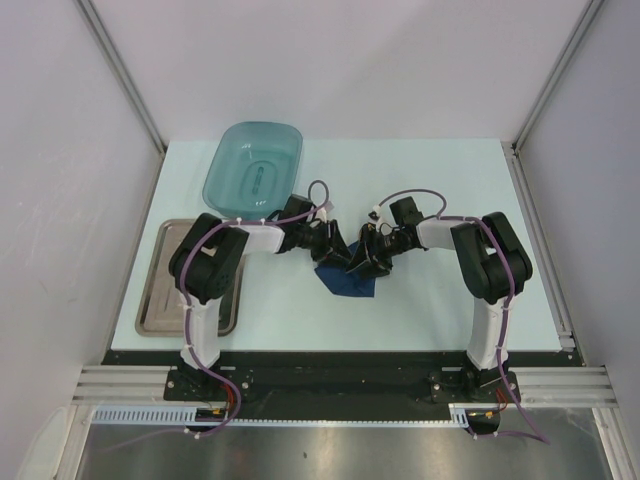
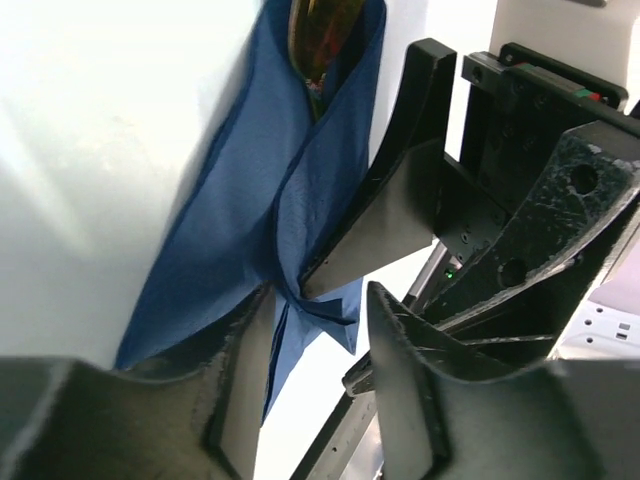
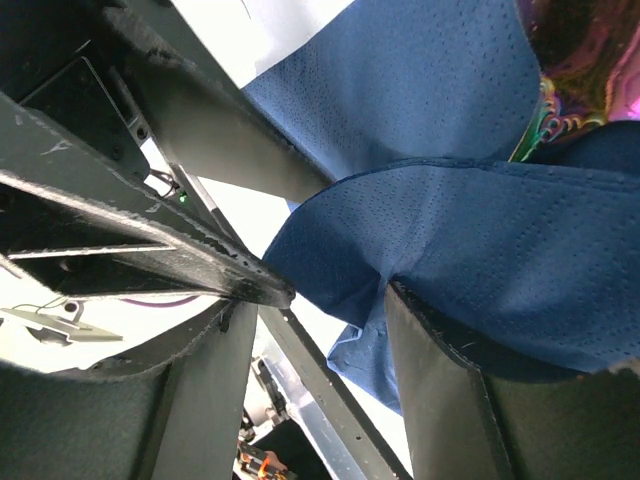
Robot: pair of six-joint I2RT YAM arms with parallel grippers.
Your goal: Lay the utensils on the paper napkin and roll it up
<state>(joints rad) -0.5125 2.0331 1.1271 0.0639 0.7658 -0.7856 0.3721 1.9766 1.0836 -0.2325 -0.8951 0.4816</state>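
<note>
Closest in, the dark fingers (image 2: 430, 400) of the left hand (image 2: 318, 300) stand apart, with the lower tail of the paper napkin (image 2: 300, 200) hanging in the gap and brushing one finger, not pinched. The right hand (image 3: 315, 300) is also open: the blue sheet drapes over one of its fingers, and in the left wrist view that same finger pokes into the crease from the side. Both hands meet over the middle of the tabletop (image 1: 450, 300), where the napkin lies creased lengthwise around the utensils (image 2: 318, 40), whose shiny ends peek out of the far opening. Placing looks done and the rolling seems to be the step in hand, with only a first loose fold made. Next, one hand would likely need to pin the bundle while the other tucks the free flap under and turns it, gently enough that the thin paper neither tears nor lets the cutlery slide out.
</note>
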